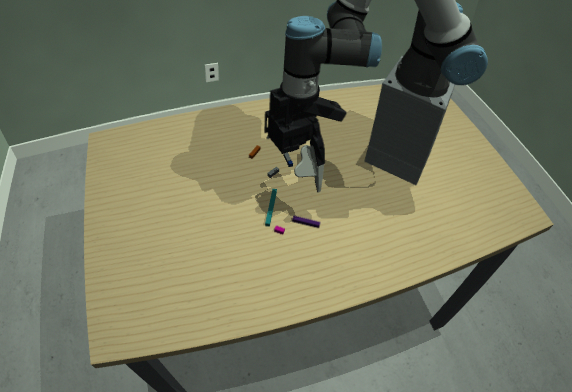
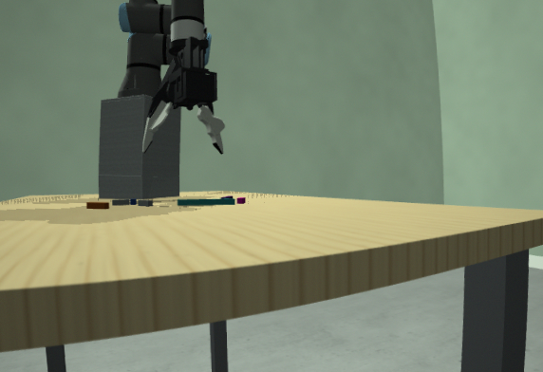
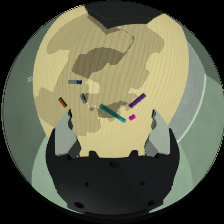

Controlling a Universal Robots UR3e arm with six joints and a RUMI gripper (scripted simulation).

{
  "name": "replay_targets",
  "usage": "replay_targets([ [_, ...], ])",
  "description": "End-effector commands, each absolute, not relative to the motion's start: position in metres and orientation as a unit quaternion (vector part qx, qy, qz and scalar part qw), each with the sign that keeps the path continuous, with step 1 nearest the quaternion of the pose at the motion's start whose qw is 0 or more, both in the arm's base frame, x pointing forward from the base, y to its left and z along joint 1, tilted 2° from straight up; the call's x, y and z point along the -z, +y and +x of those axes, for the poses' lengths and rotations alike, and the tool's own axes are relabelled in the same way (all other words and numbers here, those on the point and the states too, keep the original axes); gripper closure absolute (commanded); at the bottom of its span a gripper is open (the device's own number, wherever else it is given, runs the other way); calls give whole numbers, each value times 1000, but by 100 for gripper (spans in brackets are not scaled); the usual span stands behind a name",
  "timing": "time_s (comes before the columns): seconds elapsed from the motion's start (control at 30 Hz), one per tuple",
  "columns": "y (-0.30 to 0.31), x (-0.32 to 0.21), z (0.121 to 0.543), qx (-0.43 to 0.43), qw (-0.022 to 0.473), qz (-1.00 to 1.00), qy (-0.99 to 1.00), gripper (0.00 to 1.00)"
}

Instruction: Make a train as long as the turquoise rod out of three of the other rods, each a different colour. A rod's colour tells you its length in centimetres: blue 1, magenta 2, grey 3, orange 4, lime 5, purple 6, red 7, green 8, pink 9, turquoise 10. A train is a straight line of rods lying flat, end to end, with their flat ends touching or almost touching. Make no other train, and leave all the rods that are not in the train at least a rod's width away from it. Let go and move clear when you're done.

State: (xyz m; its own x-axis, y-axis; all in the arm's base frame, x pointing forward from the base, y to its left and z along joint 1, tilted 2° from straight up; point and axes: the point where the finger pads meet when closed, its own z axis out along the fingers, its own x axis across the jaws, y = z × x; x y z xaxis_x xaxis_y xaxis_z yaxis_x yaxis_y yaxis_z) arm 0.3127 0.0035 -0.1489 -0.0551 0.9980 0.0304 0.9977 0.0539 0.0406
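My gripper (image 2: 182, 152) (image 3: 111, 109) is open and empty, high above the rods. A grey rod (image 1: 286, 156) (image 2: 121, 202) (image 3: 72, 81) and the blue rod (image 1: 290, 163) (image 2: 133, 201) (image 3: 79, 82) lie in line, ends touching or almost touching. Another grey rod (image 1: 273, 172) (image 2: 145, 203) (image 3: 83, 98) lies apart, at an angle. The orange rod (image 1: 255, 152) (image 2: 98, 205) (image 3: 62, 102) lies alone on the far side. The turquoise rod (image 1: 271, 207) (image 2: 206, 202) (image 3: 112, 113) lies nearer the front. The magenta rod (image 1: 279, 230) (image 2: 241, 200) (image 3: 132, 117) lies near its front end, beside the purple rod (image 1: 306, 221) (image 3: 137, 100).
The grey pedestal (image 1: 407, 132) (image 2: 121, 149) of the arm stands on the wooden table (image 1: 200, 282) (image 2: 332, 239), right of the rods in the top view. The arm's shadow covers several rods. A wall runs behind the table's back edge.
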Motion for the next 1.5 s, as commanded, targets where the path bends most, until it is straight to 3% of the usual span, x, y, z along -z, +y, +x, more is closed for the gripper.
replay_targets([
  [0.0,18,150,317,-18,3,741,671,0],
  [0.73,67,153,326,-19,-1,880,474,0],
  [1.47,81,154,329,-19,-3,913,409,0],
])
